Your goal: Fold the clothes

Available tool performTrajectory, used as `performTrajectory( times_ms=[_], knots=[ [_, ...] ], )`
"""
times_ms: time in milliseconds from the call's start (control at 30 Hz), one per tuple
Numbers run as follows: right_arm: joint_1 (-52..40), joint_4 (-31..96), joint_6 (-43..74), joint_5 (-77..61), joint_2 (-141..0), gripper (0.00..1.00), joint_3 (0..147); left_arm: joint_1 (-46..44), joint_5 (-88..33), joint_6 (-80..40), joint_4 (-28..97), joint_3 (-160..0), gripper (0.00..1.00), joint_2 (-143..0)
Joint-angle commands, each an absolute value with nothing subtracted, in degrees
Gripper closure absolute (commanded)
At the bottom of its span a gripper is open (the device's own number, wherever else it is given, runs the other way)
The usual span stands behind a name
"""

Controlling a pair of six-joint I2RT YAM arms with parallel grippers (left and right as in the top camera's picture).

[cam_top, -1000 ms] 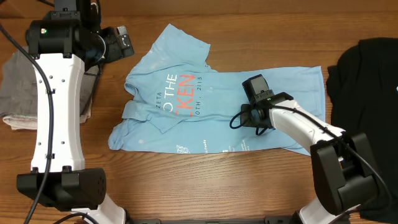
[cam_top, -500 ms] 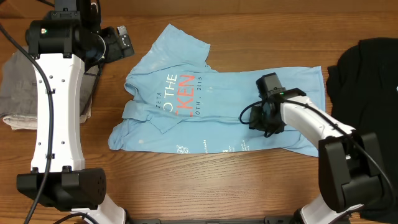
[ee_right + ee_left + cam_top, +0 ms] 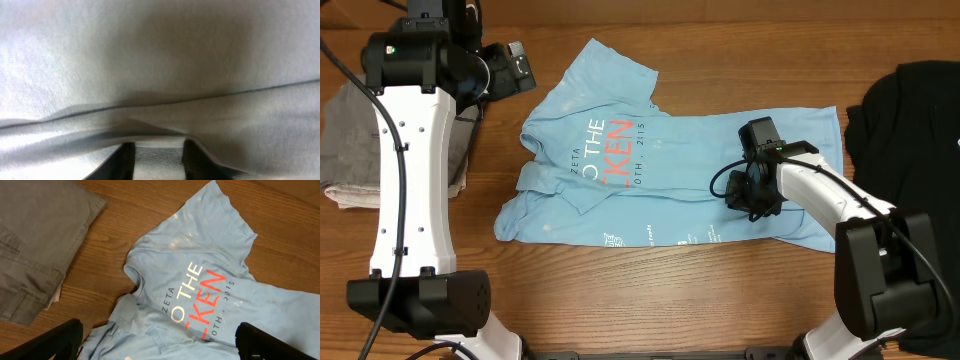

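Light-blue short-sleeved T-shirt (image 3: 650, 170) with dark blue, white and orange-red lettering lies spread and rumpled across the middle of the brown wooden tabletop (image 3: 620, 300), and one sleeve looks turned in. The right gripper (image 3: 752, 192) presses into the cloth near the hem end. Its wrist view shows a ridge of fabric between the jaws, which stand partly apart, and I cannot tell whether they bite. The left gripper (image 3: 157, 332) hangs above the collar end, jaws wide apart and empty. The risk, as I judge it, is that a shallow pinch slips on a lift, or that the jaws catch both layers and drag the whole shirt into a bunch, since nothing pins the far end. No containers are in view; a folded grey garment (image 3: 345, 150) lies at the left edge and a black garment (image 3: 910, 120) at the right.
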State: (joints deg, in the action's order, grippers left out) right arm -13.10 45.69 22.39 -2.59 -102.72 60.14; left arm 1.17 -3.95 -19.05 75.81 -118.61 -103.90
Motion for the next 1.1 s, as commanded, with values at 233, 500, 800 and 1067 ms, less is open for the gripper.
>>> performTrajectory(
  times_ms=[233, 500, 800, 1067],
  knots=[
    [-12.73, 48.38, 22.81, -8.73, -103.00, 0.71, 59.64, 1.48, -4.29, -17.78, 75.83, -119.35, 0.00, -103.50],
    [-12.73, 48.45, 22.81, -6.63, -103.00, 0.88, 59.64, 1.48, -4.29, -17.78, 75.85, -119.35, 0.00, -103.50],
    [-12.73, 43.66, 22.81, -2.74, -103.00, 0.85, 59.61, 1.48, -4.29, -17.78, 75.85, -119.35, 0.00, -103.50],
    [-12.71, 35.40, 22.79, 1.06, -103.00, 0.85, 58.87, 1.48, -4.29, -17.78, 75.85, -119.35, 0.00, -103.50]
  ],
)
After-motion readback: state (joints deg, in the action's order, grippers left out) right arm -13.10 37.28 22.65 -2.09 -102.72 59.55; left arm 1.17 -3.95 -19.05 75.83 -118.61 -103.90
